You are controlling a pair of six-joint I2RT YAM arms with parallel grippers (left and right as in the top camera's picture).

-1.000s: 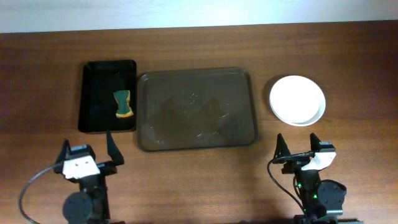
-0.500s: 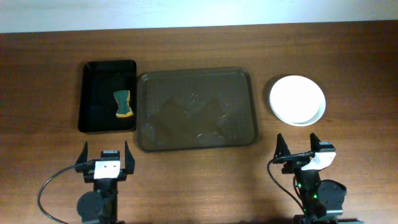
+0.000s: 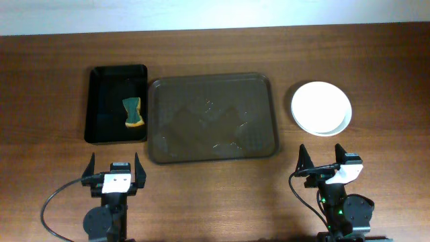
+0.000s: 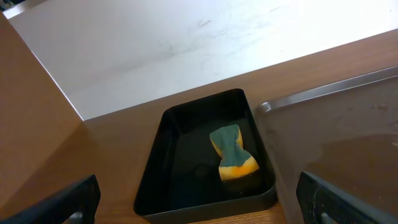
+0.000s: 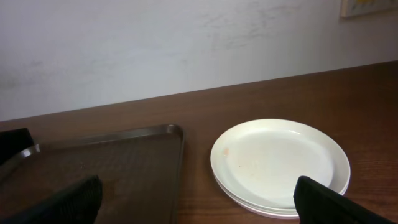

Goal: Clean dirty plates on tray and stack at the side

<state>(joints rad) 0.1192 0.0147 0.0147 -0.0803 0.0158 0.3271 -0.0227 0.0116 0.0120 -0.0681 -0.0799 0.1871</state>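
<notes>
The plates [image 3: 321, 107] sit stacked on the table to the right of the tray, white one on top; they also show in the right wrist view [image 5: 280, 163], with a faint orange speck on the top plate. The dark brown tray [image 3: 212, 118] lies at the table's middle with nothing on it; its rim shows in the right wrist view [image 5: 106, 138] and the left wrist view [image 4: 323, 87]. My left gripper [image 3: 115, 171] is open and empty near the front edge, left of the tray. My right gripper [image 3: 322, 161] is open and empty in front of the plates.
A smaller black tray [image 3: 115, 102] stands left of the brown tray and holds a green and yellow sponge [image 3: 133, 112]; both show in the left wrist view, the black tray [image 4: 155, 180] and the sponge [image 4: 231, 154]. A white wall runs behind the table.
My left gripper swung from a tilted pose at the far left to a straight one a little farther right, then held still. The right arm has not moved.
</notes>
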